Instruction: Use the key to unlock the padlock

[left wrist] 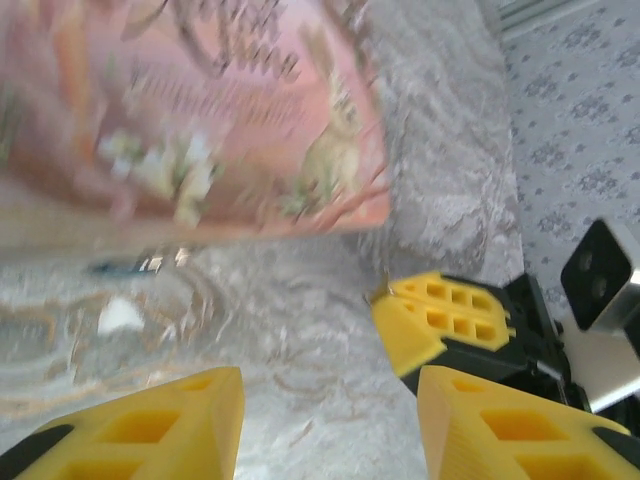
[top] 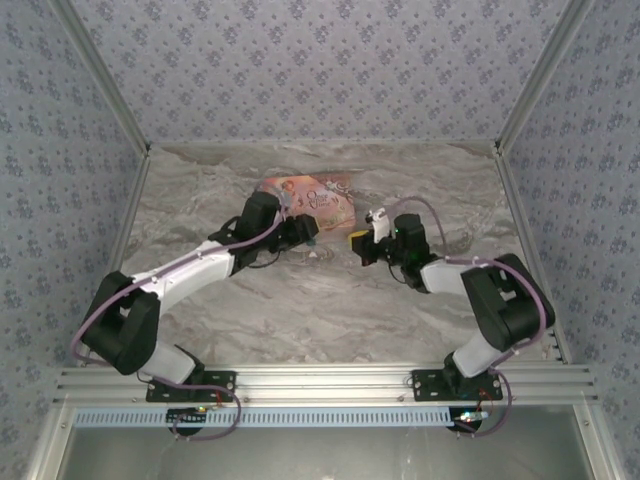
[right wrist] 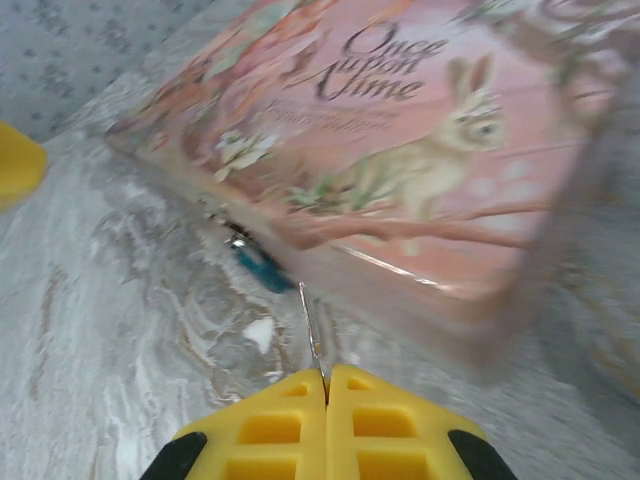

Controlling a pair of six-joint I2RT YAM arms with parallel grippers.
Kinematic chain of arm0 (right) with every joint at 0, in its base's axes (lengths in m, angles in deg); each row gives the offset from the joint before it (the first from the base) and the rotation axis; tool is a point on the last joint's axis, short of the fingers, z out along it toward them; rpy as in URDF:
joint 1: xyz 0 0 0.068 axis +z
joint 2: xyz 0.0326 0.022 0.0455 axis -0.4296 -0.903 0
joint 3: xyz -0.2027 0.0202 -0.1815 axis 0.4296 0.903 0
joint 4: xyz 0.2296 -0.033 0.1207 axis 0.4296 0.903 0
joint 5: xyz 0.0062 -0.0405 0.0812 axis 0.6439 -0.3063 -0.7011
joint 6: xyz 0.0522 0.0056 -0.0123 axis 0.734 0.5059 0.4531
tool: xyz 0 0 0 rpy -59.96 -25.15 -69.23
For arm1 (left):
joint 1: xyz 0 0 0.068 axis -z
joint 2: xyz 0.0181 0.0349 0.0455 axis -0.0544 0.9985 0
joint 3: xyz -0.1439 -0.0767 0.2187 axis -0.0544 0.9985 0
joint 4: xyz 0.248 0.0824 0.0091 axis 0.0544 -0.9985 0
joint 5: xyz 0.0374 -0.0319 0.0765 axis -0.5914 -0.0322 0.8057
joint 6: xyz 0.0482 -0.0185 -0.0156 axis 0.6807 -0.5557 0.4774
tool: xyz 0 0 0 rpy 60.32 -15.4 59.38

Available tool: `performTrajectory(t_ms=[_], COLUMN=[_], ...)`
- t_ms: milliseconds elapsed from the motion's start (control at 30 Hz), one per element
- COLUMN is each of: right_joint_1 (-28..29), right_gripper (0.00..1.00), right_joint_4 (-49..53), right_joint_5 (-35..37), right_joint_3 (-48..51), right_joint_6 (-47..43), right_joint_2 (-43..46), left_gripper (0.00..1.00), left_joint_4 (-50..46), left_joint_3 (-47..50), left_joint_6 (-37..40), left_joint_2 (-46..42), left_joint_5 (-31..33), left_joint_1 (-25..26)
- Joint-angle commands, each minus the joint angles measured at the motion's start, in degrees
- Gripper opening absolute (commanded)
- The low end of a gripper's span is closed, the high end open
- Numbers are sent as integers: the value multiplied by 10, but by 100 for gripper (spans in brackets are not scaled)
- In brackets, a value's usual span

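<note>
1. My right gripper (right wrist: 327,380) is pinched tight on the key (right wrist: 311,322), so its blade points toward the padlock (right wrist: 258,268).
2. The padlock lies on the desk (right wrist: 110,300), just beside the pink box (right wrist: 420,170).
3. My left gripper (left wrist: 328,385) is parted and empty, probably to steady the padlock.

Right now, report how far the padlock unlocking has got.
Done: the key is picked up, pinched between the shut right fingers. In hand: its tip points toward the padlock, which lies on the table against the pink box; the key is not yet in it. Left: insert, turn, free the shackle. The left fingers stand apart, holding nothing.
</note>
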Motion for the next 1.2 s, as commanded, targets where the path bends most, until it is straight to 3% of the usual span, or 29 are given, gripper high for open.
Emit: performTrajectory(t_ms=[0, 267, 533, 767, 1167], right_joint_1=[-19, -51, -74, -74, -70], right_gripper=[0, 0, 0, 0, 0], right_joint_4=[91, 315, 384, 385, 383], right_joint_5=[77, 164, 165, 167, 151], right_joint_3=[11, -25, -43, -45, -54], right_joint_6=[11, -3, -3, 2, 8], right_joint_2=[63, 172, 203, 203, 187], left_gripper=[51, 56, 58, 58, 58], left_joint_4=[-31, -85, -129, -155, -139], left_joint_3=[-75, -278, -384, -348, -199], left_joint_6=[64, 106, 118, 127, 136], left_joint_2=[41, 223, 332, 331, 223], left_joint_5=[25, -3, -22, -41, -77], left_joint_1=[-1, 16, 34, 43, 61])
